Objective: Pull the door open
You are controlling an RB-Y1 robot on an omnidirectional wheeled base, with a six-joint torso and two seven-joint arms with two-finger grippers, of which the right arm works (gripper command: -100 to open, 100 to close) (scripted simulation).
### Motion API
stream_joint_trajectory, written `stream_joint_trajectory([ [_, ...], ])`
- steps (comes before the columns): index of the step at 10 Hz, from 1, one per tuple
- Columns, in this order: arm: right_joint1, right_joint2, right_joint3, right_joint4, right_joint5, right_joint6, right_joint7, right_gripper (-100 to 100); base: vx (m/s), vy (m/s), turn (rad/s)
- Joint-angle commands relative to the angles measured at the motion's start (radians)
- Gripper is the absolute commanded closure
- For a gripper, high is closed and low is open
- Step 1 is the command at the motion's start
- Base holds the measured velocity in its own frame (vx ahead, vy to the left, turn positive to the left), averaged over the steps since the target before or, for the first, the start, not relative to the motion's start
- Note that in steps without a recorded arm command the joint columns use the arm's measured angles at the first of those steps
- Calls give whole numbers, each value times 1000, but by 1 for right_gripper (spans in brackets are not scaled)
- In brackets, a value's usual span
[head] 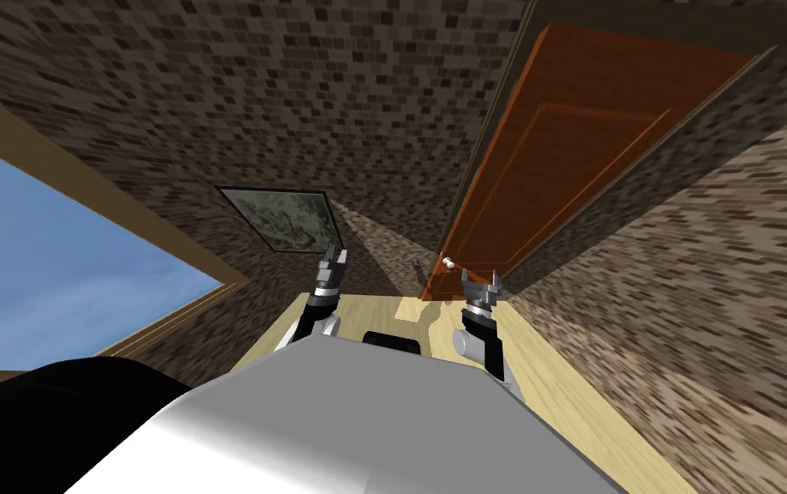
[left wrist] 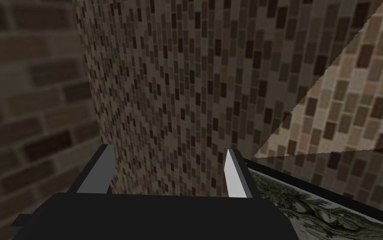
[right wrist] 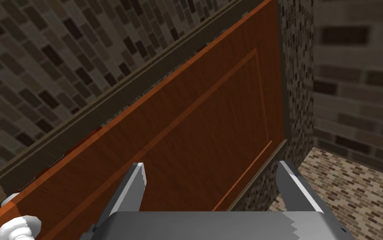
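A reddish-brown panelled door (head: 572, 154) stands in a dark frame ahead and to the right, with a small white knob (head: 449, 261) at its near edge. My right gripper (head: 481, 281) is open just right of the knob and a little short of it. In the right wrist view the door panel (right wrist: 195, 137) lies straight beyond the right gripper (right wrist: 211, 166), and the knob (right wrist: 17, 227) sits outside its fingers, beside one of them; nothing is between them. My left gripper (head: 336, 256) is open and raised toward the brick wall; the left gripper (left wrist: 168, 149) holds nothing.
A dark-framed picture (head: 285, 219) hangs on the brick wall in front of the left arm. A large window (head: 40, 274) showing blue sky is on the left. A brick wall (head: 726, 300) closes in on the right of the door. The floor (head: 555, 386) is light wood.
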Motion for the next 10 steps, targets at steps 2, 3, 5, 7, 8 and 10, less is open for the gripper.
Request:
stream_joint_trajectory([
  [2,-23,-7,-9,67,-44,-12,-44,-100,7,-96,194],
  [3,-30,-10,-13,95,-61,-18,-60,-100,15,-104,272],
  [5,-44,-16,-19,147,-96,-30,-94,-100,14,-117,188],
  [7,-58,-21,-26,200,-131,-42,-128,-100,6,-113,193],
  [8,-65,-24,-29,227,-148,-48,-145,-100,-2,-112,215],
  [10,-79,-30,-36,281,-184,-60,-180,-100,-6,-98,226],
])
